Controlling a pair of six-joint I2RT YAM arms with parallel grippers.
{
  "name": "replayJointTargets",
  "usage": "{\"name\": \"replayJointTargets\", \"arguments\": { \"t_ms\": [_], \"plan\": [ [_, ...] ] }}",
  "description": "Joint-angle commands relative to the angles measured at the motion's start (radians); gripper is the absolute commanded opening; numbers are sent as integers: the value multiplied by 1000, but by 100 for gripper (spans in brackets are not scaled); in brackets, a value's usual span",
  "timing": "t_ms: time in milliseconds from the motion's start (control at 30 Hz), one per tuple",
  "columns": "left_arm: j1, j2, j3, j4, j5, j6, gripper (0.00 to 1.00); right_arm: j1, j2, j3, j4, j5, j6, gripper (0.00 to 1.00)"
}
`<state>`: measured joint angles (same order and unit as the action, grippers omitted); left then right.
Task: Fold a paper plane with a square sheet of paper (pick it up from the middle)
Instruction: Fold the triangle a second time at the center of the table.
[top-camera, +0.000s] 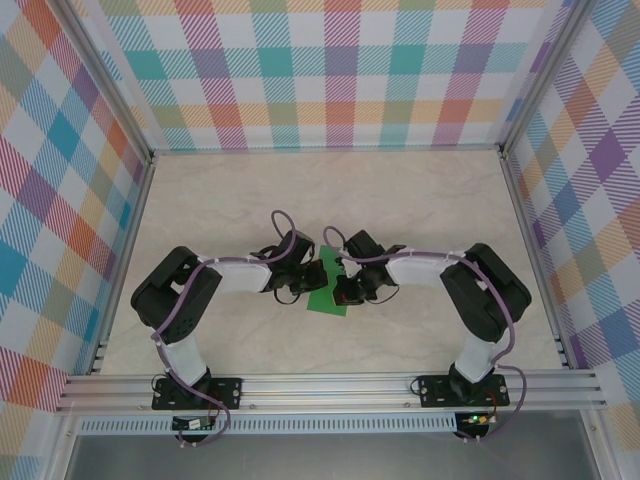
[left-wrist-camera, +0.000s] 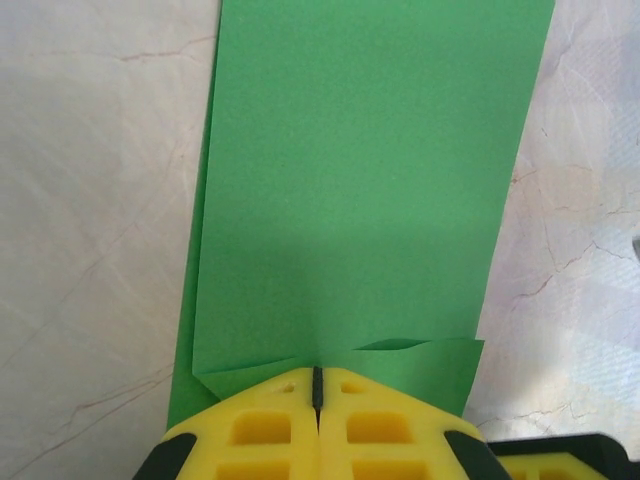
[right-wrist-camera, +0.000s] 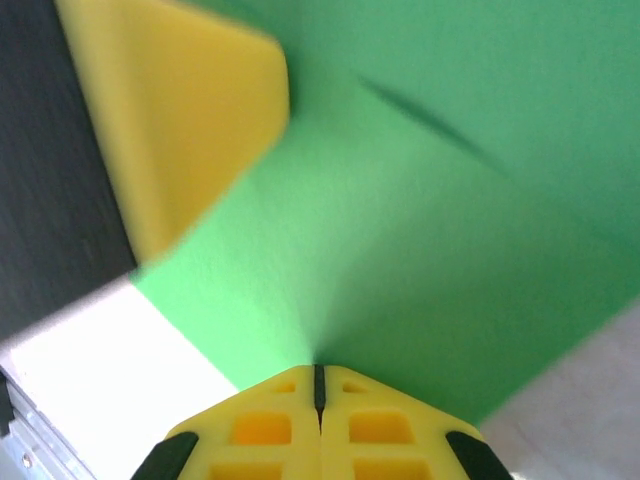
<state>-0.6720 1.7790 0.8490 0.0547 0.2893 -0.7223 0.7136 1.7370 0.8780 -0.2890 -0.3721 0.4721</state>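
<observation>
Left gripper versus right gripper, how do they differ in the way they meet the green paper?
The left gripper meets the square sheet of paper at the end of a folded strip lying flat on the table, puckering that edge; the right gripper grips paper lifted close before its camera. The left gripper reaches in from the paper's left, the right gripper from its right. Both are shut.

Marbled table (top-camera: 300, 200), apparently bearing green paper (top-camera: 328, 291).

Thin bright-green paper sheet (left-wrist-camera: 360, 180) runs off the top edge; yellow blocky shape (right-wrist-camera: 190, 110) upper left is the left gripper, blurred.
</observation>
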Motion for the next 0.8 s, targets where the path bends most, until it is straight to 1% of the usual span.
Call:
{"name": "replayJointTargets", "arguments": {
  "t_ms": [0,67,133,333,400,533,633,767],
  "plan": [
    [-5,88,-65,-173,-142,-16,0,5,-44,-121,-146,-57,-43,0],
    [-4,78,-71,-162,-137,-15,0,6,-80,-161,-152,-72,-42,1],
    [-6,68,-76,-149,-128,-13,0,6,-116,-170,-168,-60,-36,0],
    [-11,49,-53,-145,-105,8,0,6,-201,-39,-170,-40,-18,1],
    [-14,43,-43,-145,-98,16,0,6,-183,7,-146,-9,-11,2],
    [-23,40,-29,-148,-90,20,0,6,-71,71,-130,52,23,1],
    [-26,39,-24,-151,-87,22,0,6,-28,66,-100,67,49,1],
    [-26,34,-20,-152,-84,26,0,6,-12,38,-92,70,47,1]
  ]
}}
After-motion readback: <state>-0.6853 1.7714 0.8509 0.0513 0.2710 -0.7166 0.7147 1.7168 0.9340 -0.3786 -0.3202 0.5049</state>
